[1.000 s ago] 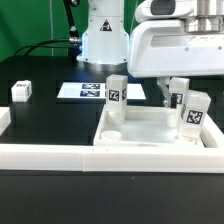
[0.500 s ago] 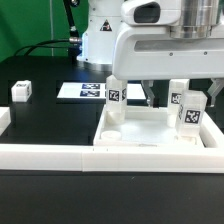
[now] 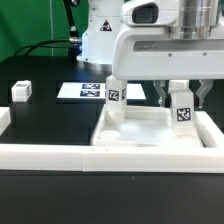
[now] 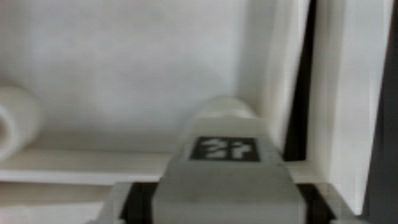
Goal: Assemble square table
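Observation:
The white square tabletop [image 3: 138, 140] lies at the front, raised rim up. One tagged white leg [image 3: 115, 95] stands upright in its far-left corner socket. My gripper [image 3: 182, 100] hangs over the tabletop's right side, with fingers [image 3: 160, 95] on either side of a second tagged leg [image 3: 182, 110], which is upright. In the wrist view that leg [image 4: 226, 145] fills the gap between the dark pads [image 4: 150, 205] of my gripper [image 4: 226, 205], above the tabletop floor [image 4: 143, 90] beside the rim [image 4: 294, 80]. A third leg [image 3: 20, 92] lies loose at the exterior view's left. Another leg is mostly hidden.
The marker board [image 3: 84, 91] lies flat behind the tabletop. The long low white border wall [image 3: 45, 153] runs along the front. The robot base [image 3: 100, 35] stands at the back. A round socket [image 4: 15, 115] shows at the wrist view's edge.
My gripper has closed over the tabletop's right side and its fingers now flank one leg. Two legs showed on the right before; the near one, shifted a little, now mostly covers the far one.

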{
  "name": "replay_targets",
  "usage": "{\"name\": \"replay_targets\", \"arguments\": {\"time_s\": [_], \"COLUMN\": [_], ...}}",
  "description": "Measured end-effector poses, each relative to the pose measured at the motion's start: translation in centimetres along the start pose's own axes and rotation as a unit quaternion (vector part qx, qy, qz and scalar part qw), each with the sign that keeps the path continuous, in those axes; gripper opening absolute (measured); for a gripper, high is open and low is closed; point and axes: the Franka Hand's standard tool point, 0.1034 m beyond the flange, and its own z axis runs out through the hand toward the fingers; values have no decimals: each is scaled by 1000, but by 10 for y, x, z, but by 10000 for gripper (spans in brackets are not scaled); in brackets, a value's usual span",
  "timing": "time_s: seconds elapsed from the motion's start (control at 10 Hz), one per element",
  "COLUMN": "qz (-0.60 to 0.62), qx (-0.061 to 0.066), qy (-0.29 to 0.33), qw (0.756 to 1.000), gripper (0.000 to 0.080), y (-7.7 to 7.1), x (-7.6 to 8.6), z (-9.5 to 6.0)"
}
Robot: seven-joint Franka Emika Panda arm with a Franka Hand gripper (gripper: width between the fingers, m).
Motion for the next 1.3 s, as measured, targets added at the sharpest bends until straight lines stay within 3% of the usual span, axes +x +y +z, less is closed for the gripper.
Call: {"name": "replay_targets", "arguments": {"time_s": [0.5, 0.7, 0.9, 1.2, 1.3], "qz": [162, 277, 396, 577, 616], "qx": [0, 2, 8, 39, 43], "qy": [0, -2, -7, -3, -3], "qw": [987, 961, 918, 816, 787], "gripper": [292, 292, 292, 292, 292], "y": [-1, -6, -7, -13, -19], "x": [0, 4, 5, 6, 5], "z": [0, 4, 4, 6, 6]}}
